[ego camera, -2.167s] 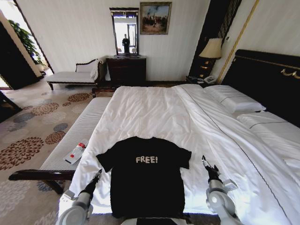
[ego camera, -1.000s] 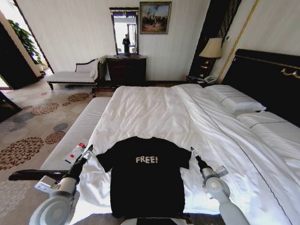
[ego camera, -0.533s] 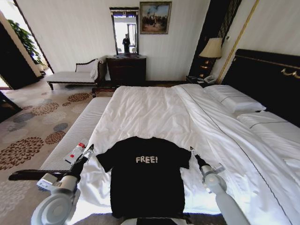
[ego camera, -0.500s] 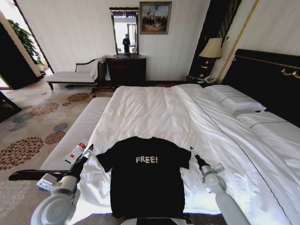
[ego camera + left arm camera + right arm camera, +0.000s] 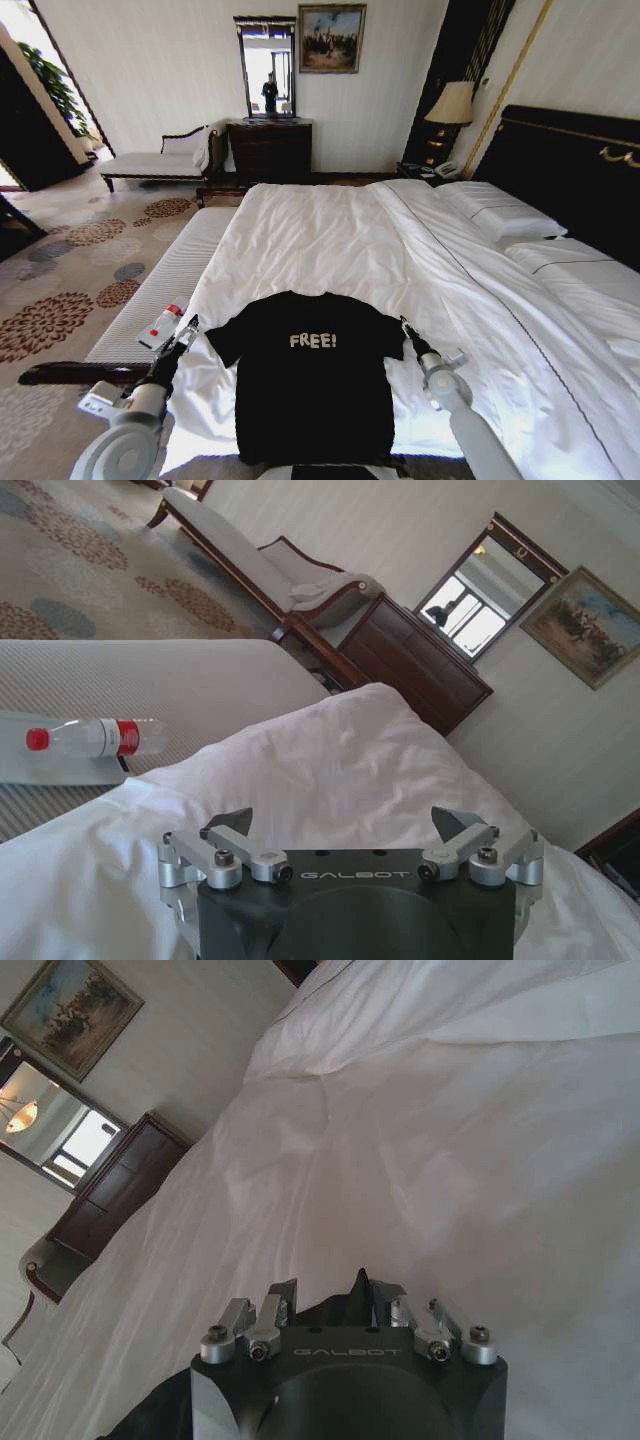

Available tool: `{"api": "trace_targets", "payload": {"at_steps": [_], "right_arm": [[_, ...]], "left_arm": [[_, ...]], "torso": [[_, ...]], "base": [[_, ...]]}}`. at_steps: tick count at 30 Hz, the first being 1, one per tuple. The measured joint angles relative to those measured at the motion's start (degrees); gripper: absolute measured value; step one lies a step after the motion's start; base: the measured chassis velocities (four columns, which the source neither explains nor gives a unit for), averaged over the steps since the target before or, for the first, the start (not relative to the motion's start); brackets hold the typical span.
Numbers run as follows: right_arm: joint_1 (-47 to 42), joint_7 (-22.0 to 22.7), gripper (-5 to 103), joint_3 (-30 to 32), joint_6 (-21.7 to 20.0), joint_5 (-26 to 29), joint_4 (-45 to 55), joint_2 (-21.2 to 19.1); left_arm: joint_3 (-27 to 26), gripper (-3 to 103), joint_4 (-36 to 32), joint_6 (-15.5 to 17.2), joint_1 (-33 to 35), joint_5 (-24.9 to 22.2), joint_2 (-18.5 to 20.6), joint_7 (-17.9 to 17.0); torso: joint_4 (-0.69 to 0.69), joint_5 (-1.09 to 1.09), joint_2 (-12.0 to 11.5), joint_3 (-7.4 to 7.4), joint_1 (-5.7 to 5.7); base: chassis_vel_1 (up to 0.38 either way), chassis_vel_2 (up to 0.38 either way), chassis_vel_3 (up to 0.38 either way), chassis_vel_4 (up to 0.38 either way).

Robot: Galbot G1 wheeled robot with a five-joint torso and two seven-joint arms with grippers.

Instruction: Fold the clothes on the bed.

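Observation:
The clothes, one black T-shirt (image 5: 310, 375) with white "FREE!" lettering, lie flat on the near end of the bed (image 5: 330, 240), on its white duvet. My left gripper (image 5: 187, 326) hovers just outside the shirt's left sleeve, over the duvet's edge; in the left wrist view this gripper (image 5: 343, 822) is wide open and empty. My right gripper (image 5: 404, 324) sits at the tip of the right sleeve. In the right wrist view its fingers (image 5: 283, 1297) are drawn close but still apart, with black cloth (image 5: 330, 1317) just below them.
A padded bench (image 5: 175, 275) runs along the bed's left side, with a water bottle (image 5: 161, 326) on it near my left gripper. Pillows (image 5: 500, 215) and a dark headboard (image 5: 570, 170) are at the right. A dresser (image 5: 270, 150) and a chaise (image 5: 160, 160) stand by the far wall.
The left gripper has risen from just below the left sleeve, and the right has moved inward and slightly down from beside the right sleeve. Over the last half second the right gripper crept inward onto the right sleeve's tip; the shirt has not moved.

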Motion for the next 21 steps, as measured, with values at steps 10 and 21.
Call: {"api": "trace_targets", "payload": {"at_steps": [10, 21], "right_arm": [[-0.9, 0.2, 12, 0.6, 0.3, -0.3, 1.4, 1.1], [-3.5, 0.2, 0, 0.6, 4.0, -4.5, 6.7, 1.8]], "left_arm": [[-0.6, 100, 0.7, -0.3, 1.2, 0.9, 0.4, -0.1], [-0.7, 100, 0.2, -0.6, 2.7, 1.8, -0.3, -0.1]], "torso": [[0.00, 0.00, 0.0, 0.00, 0.00], [0.00, -0.01, 0.0, 0.00, 0.00]], "base": [[0.000, 0.000, 0.000, 0.000], [0.000, 0.000, 0.000, 0.000]]}}
